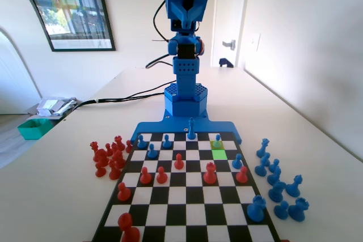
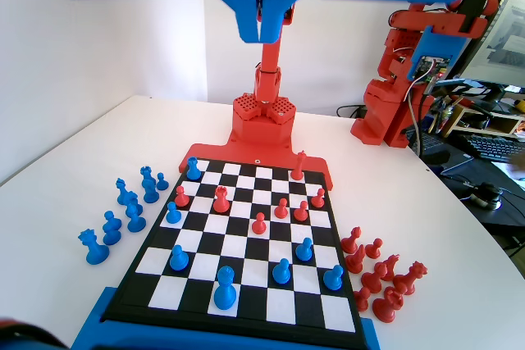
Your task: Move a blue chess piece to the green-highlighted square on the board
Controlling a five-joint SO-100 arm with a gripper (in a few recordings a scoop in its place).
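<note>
Blue chess piece point(image 1: 217, 141) just behind green-highlighted square point(image 1: 219, 154), easily knocked over by shut claw point(image 2: 262, 34) (high up, holding nothing).

Blue chess piece point(image 1: 217, 140): small pawn with a ball head, upright on the pale yellow-green cell, far below the raised pincer point(image 2: 262, 32) and left of it in the wrist view point(image 2: 179, 257).
Green-highlighted square point(image 1: 219, 154): bright green, bare, touching the pawn's cell on the side away from the pincer.
Board point(image 1: 170, 196): flat, black-and-white checkered, well beneath the pincer.
</note>
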